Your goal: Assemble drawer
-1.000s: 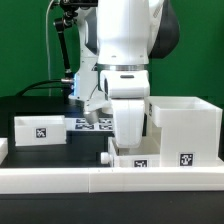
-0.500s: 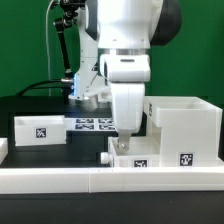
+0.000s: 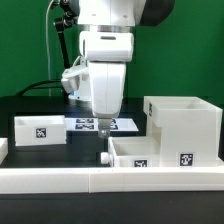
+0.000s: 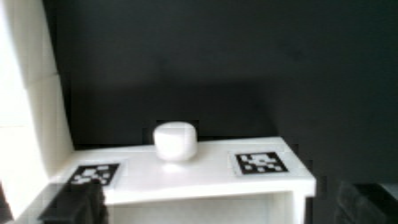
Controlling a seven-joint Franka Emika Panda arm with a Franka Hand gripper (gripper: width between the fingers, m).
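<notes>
White plastic throughout, so go by edges: bring the spread, empty gripper to the left of the shallow tray lying on the black worktop just beside the tall box-like shell; descend beside the small round knob, pinching no wall.

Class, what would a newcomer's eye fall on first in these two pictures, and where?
The big white arm fills the middle of the exterior view, its open gripper hanging above the table. At the exterior view's right stands the tall shell, the near tray beside it; the second tray sits alone on the other side.
</notes>
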